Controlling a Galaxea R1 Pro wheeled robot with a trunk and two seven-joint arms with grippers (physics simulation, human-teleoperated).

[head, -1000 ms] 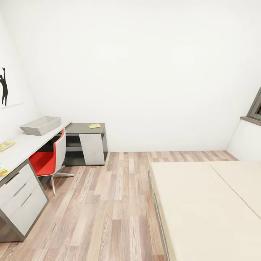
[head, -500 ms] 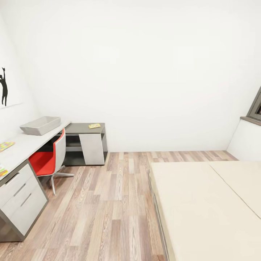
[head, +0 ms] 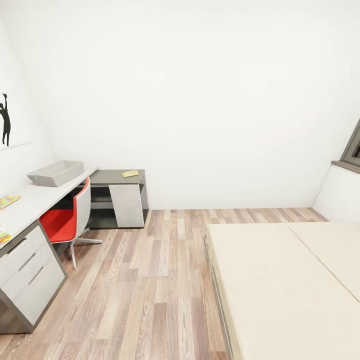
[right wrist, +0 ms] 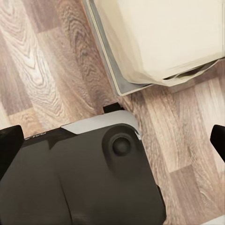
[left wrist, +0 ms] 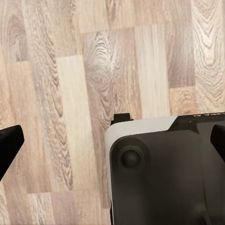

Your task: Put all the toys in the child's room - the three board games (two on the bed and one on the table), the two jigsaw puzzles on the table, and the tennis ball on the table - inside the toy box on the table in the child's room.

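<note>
In the head view the grey toy box (head: 55,173) sits on the long light desk (head: 35,200) by the left wall. A flat colourful box (head: 130,173) lies on the dark corner desk (head: 117,177). Two more flat colourful pieces lie on the light desk, one (head: 8,201) near its middle and one (head: 3,235) at the near end. The stretch of bed (head: 290,285) at the right is bare. My left gripper (left wrist: 114,143) hangs open over the wooden floor. My right gripper (right wrist: 114,140) is open too, above the floor beside the bed's corner (right wrist: 159,37). Both hold nothing.
A red swivel chair (head: 67,220) stands tucked at the desk, with a drawer unit (head: 27,275) at the near end. Wooden floor (head: 150,280) runs between desk and bed. A window ledge (head: 347,167) is at the far right. My dark base (left wrist: 164,178) shows under both wrists.
</note>
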